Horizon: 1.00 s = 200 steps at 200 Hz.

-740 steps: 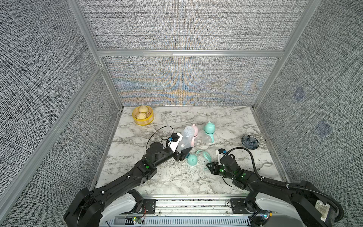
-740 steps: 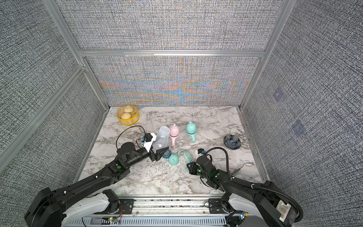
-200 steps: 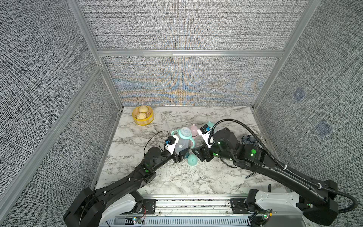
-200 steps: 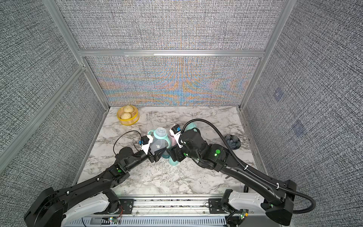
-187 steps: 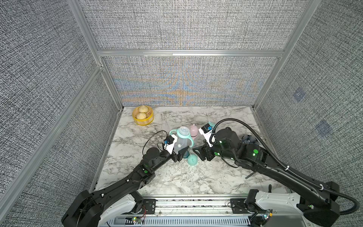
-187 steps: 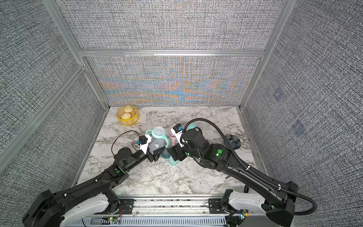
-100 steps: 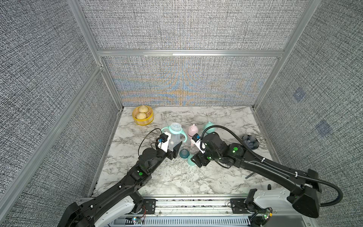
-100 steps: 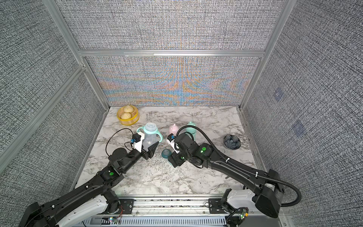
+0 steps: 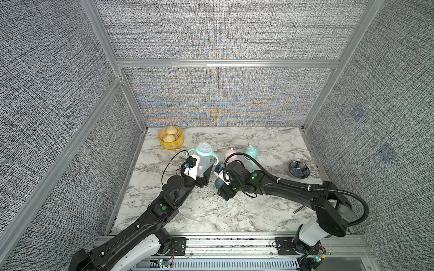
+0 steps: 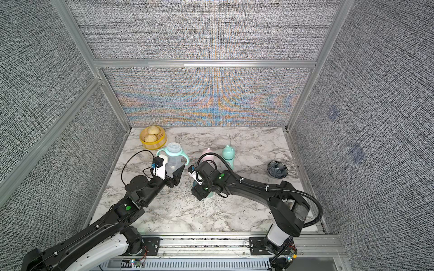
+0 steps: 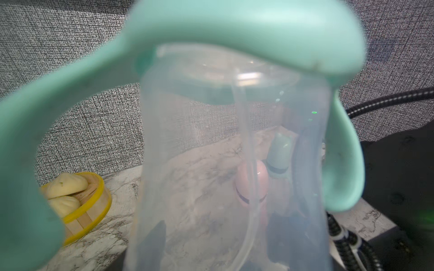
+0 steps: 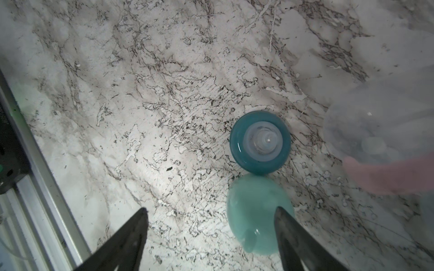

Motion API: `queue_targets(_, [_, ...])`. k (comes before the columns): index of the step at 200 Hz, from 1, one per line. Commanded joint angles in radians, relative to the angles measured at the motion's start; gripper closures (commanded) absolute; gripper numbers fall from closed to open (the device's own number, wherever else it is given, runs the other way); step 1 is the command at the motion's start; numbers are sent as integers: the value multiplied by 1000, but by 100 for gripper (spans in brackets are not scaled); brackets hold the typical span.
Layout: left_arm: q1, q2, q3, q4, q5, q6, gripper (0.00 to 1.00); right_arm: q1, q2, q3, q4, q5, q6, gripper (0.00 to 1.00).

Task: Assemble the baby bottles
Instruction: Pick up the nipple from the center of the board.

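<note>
My left gripper (image 9: 200,172) is shut on the lower body of a clear baby bottle (image 9: 203,162) with a mint looped handle (image 11: 234,35) round its neck, held upright well above the table. A teal nipple collar (image 12: 260,143) lies on the marble, touching a mint dome cap (image 12: 256,213). My right gripper (image 12: 210,211) hangs open above them, pointing down, one finger over the cap's edge and nothing held. In both top views a pink-capped bottle (image 9: 231,154) and a mint-capped bottle (image 9: 250,152) stand behind the right wrist.
A yellow basket (image 9: 171,138) with buns sits in the back left corner, close behind the held bottle. A dark patterned bowl (image 9: 298,169) is at the right edge. A small dark rod (image 9: 299,209) lies front right. The table's metal front rail (image 12: 47,178) is near.
The left arm has carried the handled bottle leftward and back, away from the collar. The right gripper has swung up and to the left over the collar and cap, opening a little wider.
</note>
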Motion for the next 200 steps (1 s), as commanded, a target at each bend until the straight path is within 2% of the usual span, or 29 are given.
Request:
queue_targets(1, [0,-10,13,4,-24,0,98,2,41,11,96,30,-40,15])
queue_targets(56, [0,-31,30,-23,-11,1,98,1,135,44,154,129,-40,16])
queue_targets(126, [-1,-34,30,-22,18,1,98,2,247,100,143,162,-33,16])
queue_targets(147, [-1,-31,28,-21,20,0,98,4,262,112,136,150,-37,16])
queue_targets(180, [0,-34,24,-19,18,0,98,22,260,114,116,26,-80,17])
queue_targets(200, [0,-35,22,-16,15,-2,98,45,249,99,128,14,-97,18])
